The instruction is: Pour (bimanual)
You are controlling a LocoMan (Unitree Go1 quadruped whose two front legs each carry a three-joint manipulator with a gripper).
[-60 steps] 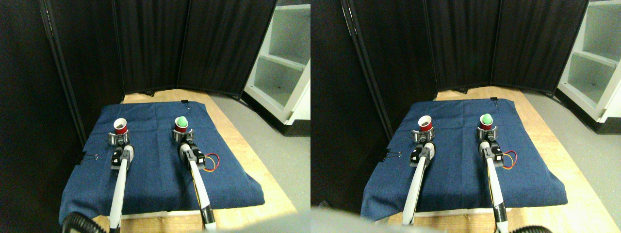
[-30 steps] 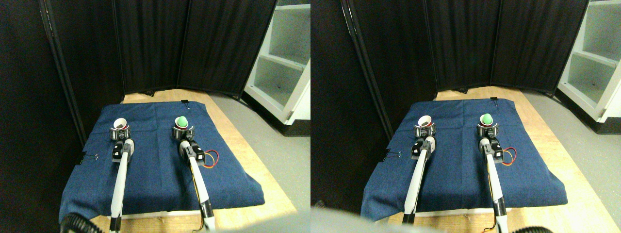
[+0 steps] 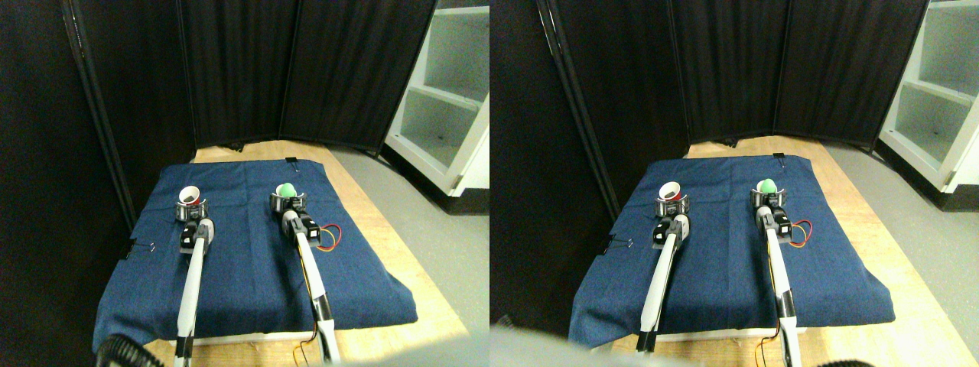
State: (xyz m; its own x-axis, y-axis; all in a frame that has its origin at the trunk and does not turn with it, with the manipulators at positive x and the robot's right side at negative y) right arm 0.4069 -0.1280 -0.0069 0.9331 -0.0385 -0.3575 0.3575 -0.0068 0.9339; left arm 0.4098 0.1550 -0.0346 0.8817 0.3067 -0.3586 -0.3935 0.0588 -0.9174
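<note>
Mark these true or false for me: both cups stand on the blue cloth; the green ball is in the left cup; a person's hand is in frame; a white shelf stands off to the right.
1. Both cups stand on the blue cloth: true.
2. The green ball is in the left cup: false, it sits in the right cup, at the right gripper.
3. A person's hand is in frame: false, none shows.
4. A white shelf stands off to the right: true.

Red cup [image 3: 189, 199] upright, left — second cup [image 3: 287, 191] right, green ball apparently inside.
</note>
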